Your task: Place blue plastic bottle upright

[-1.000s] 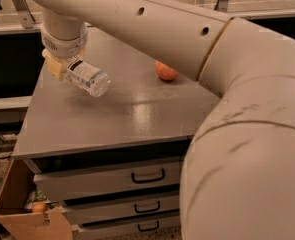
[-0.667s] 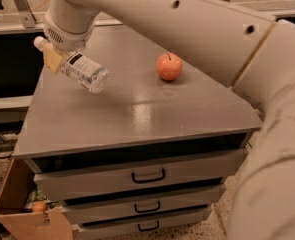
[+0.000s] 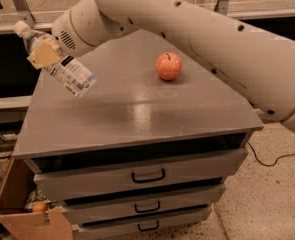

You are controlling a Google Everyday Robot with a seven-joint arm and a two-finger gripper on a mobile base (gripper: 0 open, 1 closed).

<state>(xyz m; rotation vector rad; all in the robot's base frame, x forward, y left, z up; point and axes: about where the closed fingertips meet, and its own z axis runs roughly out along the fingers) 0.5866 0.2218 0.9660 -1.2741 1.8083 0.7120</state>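
Observation:
The blue plastic bottle [image 3: 62, 66] is clear with a white cap at upper left and a white-and-pale-blue label. It hangs tilted in the air above the left edge of the grey cabinet top [image 3: 137, 109], cap end up and to the left. My gripper [image 3: 46, 53] is shut on the bottle near its neck, its tan fingers [image 3: 44, 54] clamped around it. The big cream arm [image 3: 197, 29] runs from the upper left to the right edge of the view.
A red apple [image 3: 168, 66] stands on the cabinet top right of centre. The cabinet has three drawers with handles [image 3: 148, 176] in front. An open cardboard box [image 3: 24, 211] sits on the floor at lower left. A cable lies on the floor at right.
The arm has swung up and away to the right, uncovering the cabinet top and apple. The bottle stays in the gripper and is now lifted with its cap end higher, further left.

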